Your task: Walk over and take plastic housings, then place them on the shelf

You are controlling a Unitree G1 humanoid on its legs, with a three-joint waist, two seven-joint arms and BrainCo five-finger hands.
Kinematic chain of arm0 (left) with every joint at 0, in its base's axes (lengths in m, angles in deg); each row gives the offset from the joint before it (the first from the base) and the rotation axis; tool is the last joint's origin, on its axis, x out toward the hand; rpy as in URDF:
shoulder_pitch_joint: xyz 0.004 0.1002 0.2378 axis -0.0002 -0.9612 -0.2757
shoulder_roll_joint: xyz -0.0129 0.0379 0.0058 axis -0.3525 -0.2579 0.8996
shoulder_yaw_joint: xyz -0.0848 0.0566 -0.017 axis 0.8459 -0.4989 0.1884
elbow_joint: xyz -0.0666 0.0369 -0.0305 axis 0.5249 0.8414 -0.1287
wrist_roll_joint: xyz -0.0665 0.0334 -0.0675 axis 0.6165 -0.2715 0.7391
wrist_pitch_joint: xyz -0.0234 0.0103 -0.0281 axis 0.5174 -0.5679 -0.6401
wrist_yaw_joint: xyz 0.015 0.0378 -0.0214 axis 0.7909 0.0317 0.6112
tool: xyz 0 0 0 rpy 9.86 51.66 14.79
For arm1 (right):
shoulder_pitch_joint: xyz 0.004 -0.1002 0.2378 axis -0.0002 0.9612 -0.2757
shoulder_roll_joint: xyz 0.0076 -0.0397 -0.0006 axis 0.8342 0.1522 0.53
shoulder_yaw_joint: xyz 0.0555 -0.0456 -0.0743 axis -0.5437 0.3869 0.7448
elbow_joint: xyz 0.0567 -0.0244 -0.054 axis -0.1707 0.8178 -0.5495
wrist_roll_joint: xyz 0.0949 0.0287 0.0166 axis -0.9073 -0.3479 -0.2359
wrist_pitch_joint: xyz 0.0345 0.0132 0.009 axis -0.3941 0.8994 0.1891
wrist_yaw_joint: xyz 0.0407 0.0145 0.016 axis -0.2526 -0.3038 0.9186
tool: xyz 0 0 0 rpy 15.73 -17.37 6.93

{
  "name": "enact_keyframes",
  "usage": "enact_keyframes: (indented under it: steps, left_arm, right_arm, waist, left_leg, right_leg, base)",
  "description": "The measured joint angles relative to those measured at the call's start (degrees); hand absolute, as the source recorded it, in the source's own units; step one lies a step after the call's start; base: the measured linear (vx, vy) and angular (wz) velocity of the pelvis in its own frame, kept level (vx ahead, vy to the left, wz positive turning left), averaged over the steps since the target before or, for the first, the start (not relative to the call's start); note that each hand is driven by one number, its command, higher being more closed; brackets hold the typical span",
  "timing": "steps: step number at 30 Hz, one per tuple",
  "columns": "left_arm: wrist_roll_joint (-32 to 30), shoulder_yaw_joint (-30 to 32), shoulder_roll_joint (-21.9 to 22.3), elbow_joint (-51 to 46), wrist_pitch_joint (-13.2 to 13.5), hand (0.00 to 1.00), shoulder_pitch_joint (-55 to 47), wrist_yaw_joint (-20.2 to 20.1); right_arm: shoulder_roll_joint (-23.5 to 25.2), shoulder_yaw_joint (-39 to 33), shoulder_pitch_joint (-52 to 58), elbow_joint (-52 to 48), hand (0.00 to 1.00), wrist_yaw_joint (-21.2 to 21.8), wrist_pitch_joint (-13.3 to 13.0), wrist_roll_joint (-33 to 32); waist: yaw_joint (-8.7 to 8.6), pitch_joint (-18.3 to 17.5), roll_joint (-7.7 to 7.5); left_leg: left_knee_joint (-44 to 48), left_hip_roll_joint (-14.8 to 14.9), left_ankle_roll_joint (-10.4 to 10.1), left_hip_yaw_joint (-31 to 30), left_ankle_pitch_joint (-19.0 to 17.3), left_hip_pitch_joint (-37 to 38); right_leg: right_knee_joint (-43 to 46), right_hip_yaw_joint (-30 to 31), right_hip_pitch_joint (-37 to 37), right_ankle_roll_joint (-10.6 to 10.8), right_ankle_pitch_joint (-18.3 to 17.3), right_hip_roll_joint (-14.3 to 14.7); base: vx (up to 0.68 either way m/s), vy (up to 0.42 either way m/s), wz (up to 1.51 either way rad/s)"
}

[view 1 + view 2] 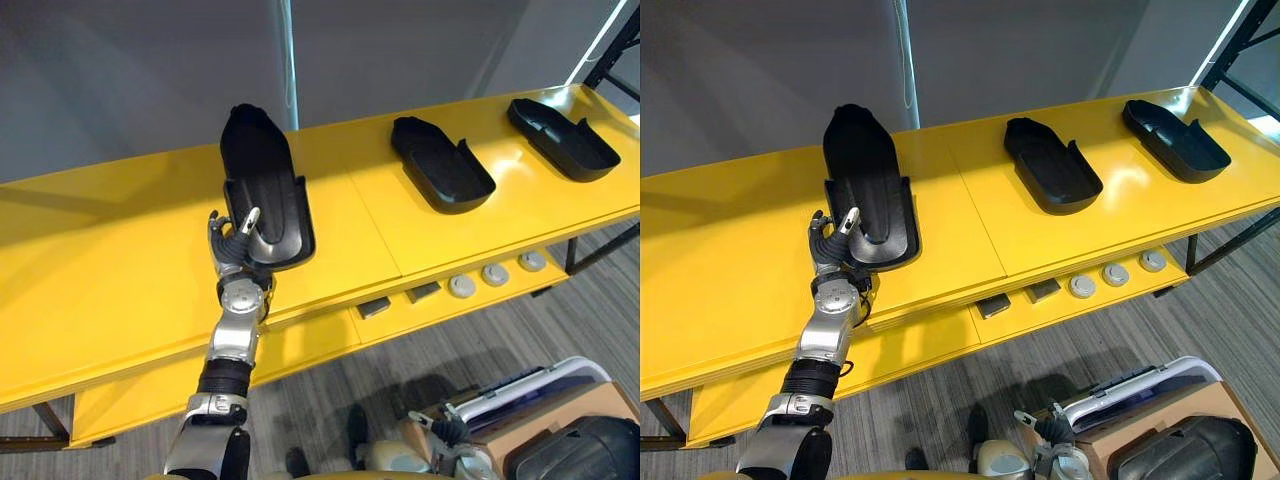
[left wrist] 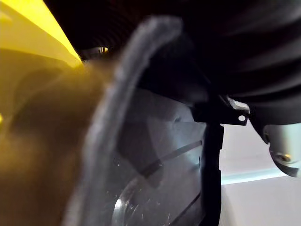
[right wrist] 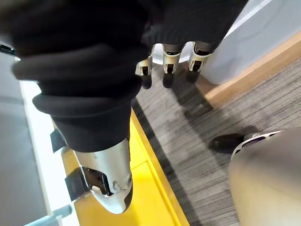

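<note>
Closest to me, the right hand point(image 3: 169, 55) hangs low over the grey carpet point(image 1: 560, 300) just beside a cardboard box point(image 1: 590, 400). Its fingers are relaxed and hold nothing. Further out I count 3 black plastic housings, 2 on the top of the yellow shelf point(image 1: 110, 260) and 1 held above it, spaced well apart in a row: the left housing point(image 1: 265, 185), the middle housing point(image 1: 440, 165) and the right housing point(image 1: 560, 140). On the shelf's lower ledge I count 3 round grey discs point(image 1: 495, 274) in a line, and beside them, toward my left, 2 small dark blocks point(image 1: 374, 307). Each housing is a long, shallow black tray with a raised rim, squared at 1 end and narrowing to a rounded end. The left one has a ribbed inner face and is held raised off the shelf, with its rounded end pointing away from me. Its squared end is close to the shelf's front edge. The left hand point(image 1: 232, 245) is at that near end, at the corner on my left. 1 silver digit lies over the rim inside the tray and the others are curled against the outside, so I read it as pinching the left housing's rim. In the left wrist view the dark rim shows very close against the yellow top.
</note>
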Motion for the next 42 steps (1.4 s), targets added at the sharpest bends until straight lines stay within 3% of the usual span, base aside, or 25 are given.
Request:
enact_keyframes:
  steps: [13, 23, 27, 31, 32, 36, 42]
  left_arm:
    - [-4.4, -0.9, 0.5, -5.6, 0.8, 0.0, -0.1, 0.2]
    - [-2.2, -2.8, 1.2, -6.4, 2.2, 0.0, -0.2, 1.2]
    - [-2.5, -5.5, 1.1, -13.3, 2.9, 0.0, -3.9, 1.1]
    - [-7.1, -9.7, 0.7, -21.2, 5.3, 0.0, -10.2, -0.5]
    - [-8.2, -11.0, 0.3, -23.4, 6.0, 1.0, -12.6, -1.5]
    - [-11.4, -14.2, -2.2, -27.3, 8.0, 1.0, -19.4, -4.3]
    - [-16.7, -15.8, -3.6, -28.7, 10.4, 1.0, -28.7, -9.1]
  right_arm:
    - [0.0, 0.0, 0.0, 0.1, 0.0, 0.0, 0.0, 0.0]
    - [0.0, 0.1, -0.1, 0.1, 0.0, -0.1, 0.0, 0.0]
    - [-0.3, 0.1, -0.1, 0.4, 0.0, -0.1, -0.1, -0.2]
    - [-0.7, 0.0, -0.2, 2.1, 0.0, -0.1, -0.6, -0.5]
    - [-0.9, 0.0, -0.2, 2.4, 0.0, -0.1, -0.6, -0.6]
    - [-1.0, 0.0, 0.0, 3.1, 0.0, -0.1, -0.7, -1.1]
    - [-2.2, 0.1, 0.4, 4.7, 0.0, 0.1, -1.4, -1.0]
  waist:
    - [0.07, -0.1, 0.07]
    - [0.1, -0.2, 0.19]
    - [0.12, -0.2, 0.28]
    - [0.25, -0.3, 0.47]
    - [0.26, -0.3, 0.49]
    - [0.35, -0.4, 0.59]
    - [0.55, -1.2, 2.0]
  left_leg:
    - [0.0, 0.0, 0.0, -0.2, 0.0, 0.0]
    - [-0.4, -0.2, 0.1, -0.8, 0.4, 0.0]
    - [-0.7, -0.2, 0.0, -1.2, 0.4, 0.0]
    - [-0.8, -0.3, 0.0, -1.3, 0.4, 0.0]
    - [-0.8, -0.3, 0.0, -1.3, 0.4, 0.0]
    - [-0.8, -0.3, 0.1, -1.4, 0.5, 0.0]
    - [-0.8, -0.3, -0.2, -2.1, 0.2, -0.4]
  right_leg:
    - [0.0, -0.2, 0.1, 0.0, 0.0, 0.0]
    - [0.0, -0.5, 0.1, 0.0, 0.0, -0.1]
    - [0.0, -0.9, 0.1, 0.0, 0.0, -0.2]
    - [0.0, -1.0, 0.1, 0.0, 0.0, -0.3]
    - [0.0, -1.0, 0.1, 0.0, 0.0, -0.3]
    - [0.0, -1.3, 0.2, 0.0, 0.0, -0.4]
    - [-0.1, -1.9, 0.4, 0.9, -0.7, -0.4]
  base:
    - [0.0, 0.0, 0.0]
    - [0.0, 0.0, 0.01]
    - [0.0, 0.008, 0.05]
    - [0.0, 0.0, 0.0]
    - [0.0, 0.0, 0.0]
    - [-0.02, 0.01, 0.03]
    - [-0.02, 0.009, 0.05]
